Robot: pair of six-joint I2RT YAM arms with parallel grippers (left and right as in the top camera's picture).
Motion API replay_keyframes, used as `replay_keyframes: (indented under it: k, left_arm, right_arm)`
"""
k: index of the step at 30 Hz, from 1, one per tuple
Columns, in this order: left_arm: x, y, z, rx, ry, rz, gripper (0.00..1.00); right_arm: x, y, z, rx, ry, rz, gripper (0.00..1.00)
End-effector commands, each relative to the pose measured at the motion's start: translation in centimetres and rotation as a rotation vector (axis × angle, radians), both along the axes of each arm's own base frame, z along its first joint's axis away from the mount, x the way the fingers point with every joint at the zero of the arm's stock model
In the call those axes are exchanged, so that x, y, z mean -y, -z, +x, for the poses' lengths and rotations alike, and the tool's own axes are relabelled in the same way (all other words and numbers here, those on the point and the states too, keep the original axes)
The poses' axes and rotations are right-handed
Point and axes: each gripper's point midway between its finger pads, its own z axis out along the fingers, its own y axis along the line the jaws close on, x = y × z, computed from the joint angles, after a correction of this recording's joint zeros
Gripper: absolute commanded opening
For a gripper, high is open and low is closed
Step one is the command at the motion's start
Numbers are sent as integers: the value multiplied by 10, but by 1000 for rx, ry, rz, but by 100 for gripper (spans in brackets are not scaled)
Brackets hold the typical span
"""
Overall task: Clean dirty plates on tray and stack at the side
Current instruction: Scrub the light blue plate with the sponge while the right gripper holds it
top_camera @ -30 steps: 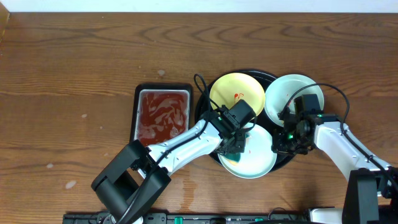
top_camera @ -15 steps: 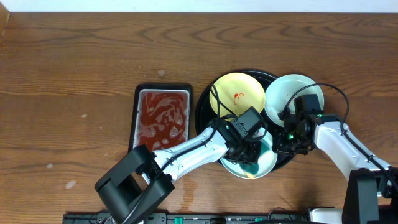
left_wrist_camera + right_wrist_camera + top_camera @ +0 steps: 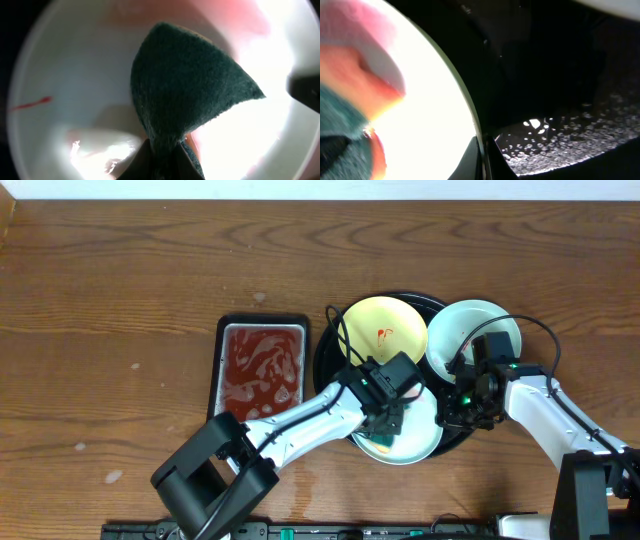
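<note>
The black tray (image 3: 328,352) holds a pale yellow plate (image 3: 380,325) with a red smear and a mint-white plate (image 3: 418,438) in front of it. Another mint-white plate (image 3: 470,330) overlaps the tray's right rim. My left gripper (image 3: 388,425) is shut on a dark green sponge (image 3: 190,85), which is pressed onto the front plate (image 3: 65,75); a thin red streak (image 3: 30,104) shows on that plate. My right gripper (image 3: 452,415) is shut on the front plate's right rim (image 3: 470,117), with the wet tray floor (image 3: 560,130) beside it.
A small rectangular metal tray with red liquid (image 3: 262,363) stands just left of the black tray. Wooden tabletop (image 3: 120,330) spreads to the left and back. The left arm (image 3: 290,415) reaches in from the front edge, and cables loop over the yellow plate.
My left gripper swept the sponge to the right over the front plate, then back a little to the left. The right gripper kept its hold on the rim and did not move.
</note>
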Motion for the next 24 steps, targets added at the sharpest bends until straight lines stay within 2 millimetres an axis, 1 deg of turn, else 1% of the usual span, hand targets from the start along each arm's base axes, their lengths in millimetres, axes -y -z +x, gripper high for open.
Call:
replay_keyframes:
  k: [1,4,6,8,9,13,19,22,24]
  left_arm:
    - [-38,7,27,66,-78,122,8]
    - [-41,-5,36,88,-90,95,8]
    - [-39,-14,39,104,-94,70,8]
    - [-33,-18,36,96,-85,35,7]
    - [-26,-19,31,74,-83,9,8]
    - [-11,-16,11,0,-105,-27,8]
    - [16,-12,-9,14,-33,-56,7]
    - [27,-10,-10,41,-7,-73,7]
    - [24,-7,-4,73,-18,-48,8]
  right_arm:
    - [7,5,-2,-12,7,-44,1]
    - [7,5,-2,-10,7,-45,1]
    - [7,5,-2,-10,7,-44,1]
    - [7,5,-2,-10,7,-44,1]
    - [7,5,-2,-11,8,-44,1]
    - [7,5,-2,-10,8,-44,1]
    - [7,5,-2,-11,8,-44,1]
    - [7,5,-2,-12,8,-44,1]
    - [7,5,-2,-13,8,-44,1]
